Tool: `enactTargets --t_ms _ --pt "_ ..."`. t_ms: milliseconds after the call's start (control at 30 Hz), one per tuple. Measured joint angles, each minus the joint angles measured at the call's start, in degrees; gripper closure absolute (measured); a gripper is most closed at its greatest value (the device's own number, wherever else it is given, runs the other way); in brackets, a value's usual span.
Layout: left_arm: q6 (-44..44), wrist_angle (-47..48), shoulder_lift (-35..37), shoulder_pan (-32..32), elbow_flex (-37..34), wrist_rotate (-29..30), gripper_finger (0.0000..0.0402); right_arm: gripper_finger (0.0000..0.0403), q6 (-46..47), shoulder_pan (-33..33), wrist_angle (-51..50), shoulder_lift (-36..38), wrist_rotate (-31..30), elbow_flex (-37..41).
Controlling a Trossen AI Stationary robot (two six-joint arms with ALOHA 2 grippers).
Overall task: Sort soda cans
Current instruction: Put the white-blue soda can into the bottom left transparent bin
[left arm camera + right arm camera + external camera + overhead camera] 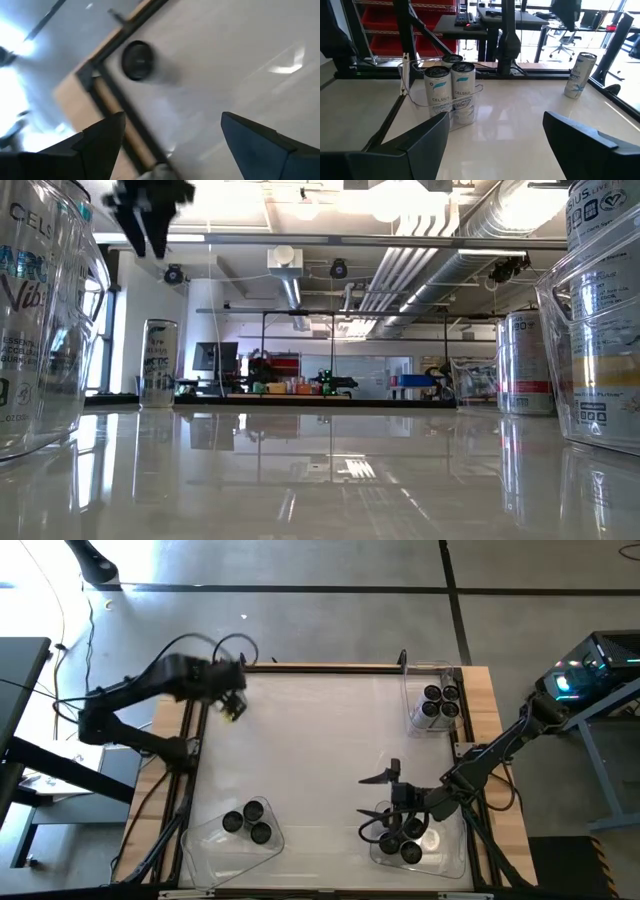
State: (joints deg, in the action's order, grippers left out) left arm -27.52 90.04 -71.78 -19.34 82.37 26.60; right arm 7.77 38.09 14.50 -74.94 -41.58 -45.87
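Observation:
One lone soda can stands upright near the table's far left corner; it also shows in the right wrist view and the low view. My left gripper hovers open above it, fingers pointing down, and hides it in the high view. Three cans stand in the near left bin. Several more sit in the near right bin and in the far right bin. My right gripper is open, level by the near right bin's left side, and holds nothing.
Three clear plastic bins stand on the white table: near left, near right and far right. A dark frame rail and a wooden border run round the table. The middle of the table holds no objects.

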Motion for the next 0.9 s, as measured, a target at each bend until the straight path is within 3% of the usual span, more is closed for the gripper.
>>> enactTargets --t_ms 200,433,600,767,900 --pt "12.2 -1.7 -7.3 -15.1 0.0 -1.9 0.0080 0.0085 1.4 0.2 0.0 0.0 0.0 0.0" --pt "17.7 0.2 -13.9 -25.9 -0.1 -6.7 0.0080 0.0085 2.7 0.3 -0.1 0.0 0.4 0.0" --pt "24.5 0.1 -15.0 -29.1 -0.1 -6.9 0.0080 0.0085 2.7 0.3 -0.1 0.0 2.3 0.0" --pt "36.7 -0.7 -14.4 -29.0 -0.1 -7.1 0.0080 0.0085 2.6 0.3 -0.1 0.0 2.6 0.0" --pt "40.6 -4.3 -14.5 -29.3 -0.1 -9.8 0.0080 0.0085 2.5 0.3 -0.1 0.0 2.6 0.0"
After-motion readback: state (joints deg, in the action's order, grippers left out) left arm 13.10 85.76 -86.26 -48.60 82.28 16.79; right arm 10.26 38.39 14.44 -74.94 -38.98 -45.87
